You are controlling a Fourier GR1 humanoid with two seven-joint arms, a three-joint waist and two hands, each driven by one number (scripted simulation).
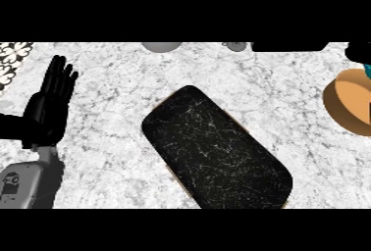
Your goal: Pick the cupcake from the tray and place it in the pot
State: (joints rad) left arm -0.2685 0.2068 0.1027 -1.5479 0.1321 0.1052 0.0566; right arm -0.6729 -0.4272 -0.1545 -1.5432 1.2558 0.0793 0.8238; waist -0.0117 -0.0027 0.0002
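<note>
Far left: patterned patch [13,59] in the top corner. Left hand [45,112] rests upright beside it near the left edge, fingers straight and together, holding nothing.

Marble counter [109,98] is bare between that hand and the tray, and between the tray and the pot.

Tray [217,152] sits mid-view: black, oblong, rounded ends. Its long axis runs diagonally from upper left to lower right, and the lower end is cut by the bottom edge.

Along the top edge: grey round item [161,46], smaller grey item [235,46], black block [288,46], all cropped and well apart from the tray.

Pot [334,110] is cut by the right edge, with its tan interior showing.

Cupcake [367,72]: only a teal sliver shows at the right edge, just above the pot's rim. Which way it points cannot be told.

Right hand [360,51]: a black shape directly above the sliver, cropped. Whether it grips cannot be told.
</note>
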